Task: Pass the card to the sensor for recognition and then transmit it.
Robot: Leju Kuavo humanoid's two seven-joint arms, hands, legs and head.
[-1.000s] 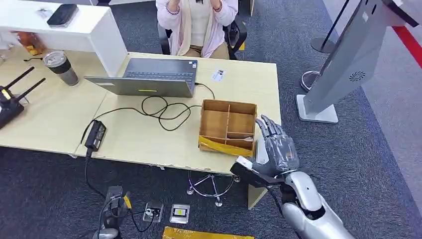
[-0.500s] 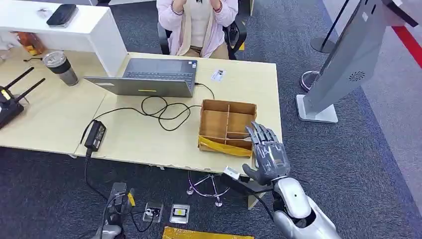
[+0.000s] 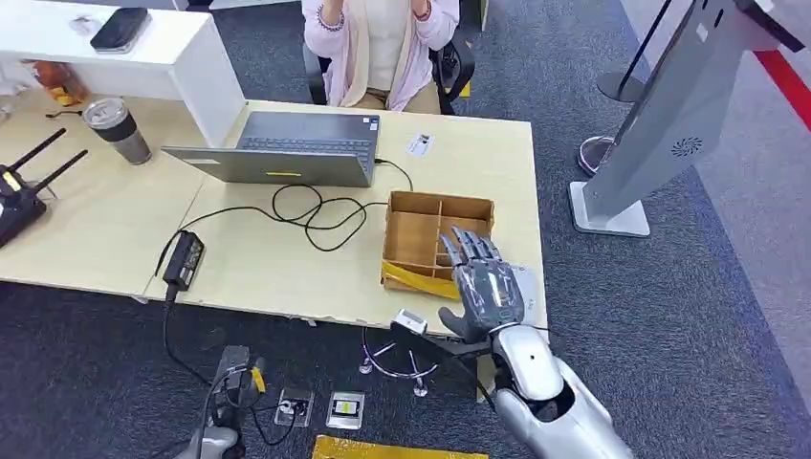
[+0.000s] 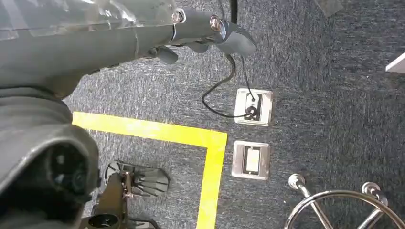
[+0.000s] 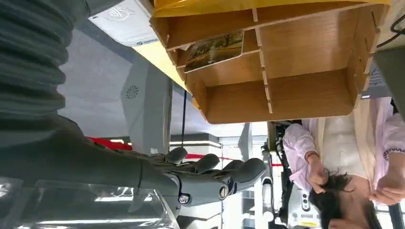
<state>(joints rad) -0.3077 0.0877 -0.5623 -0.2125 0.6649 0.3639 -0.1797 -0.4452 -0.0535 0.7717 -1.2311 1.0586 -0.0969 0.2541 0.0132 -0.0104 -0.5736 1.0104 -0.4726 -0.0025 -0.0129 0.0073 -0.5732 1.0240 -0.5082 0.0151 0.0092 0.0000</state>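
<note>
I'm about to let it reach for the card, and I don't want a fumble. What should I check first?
1. Right hand free: fingers apart, holding nothing. Ok.
2. Card present: it lies in one compartment of the cardboard box, as the right wrist view shows. Ok.
3. Hand lined up with that compartment: it hovers over the box's near right part, but hides the card in the head view. Cannot tell.
4. Sensor located: a white reader sits right beside the box. Ok.
5. Person's hands away from the box: raised near the head. Ok.
</note>
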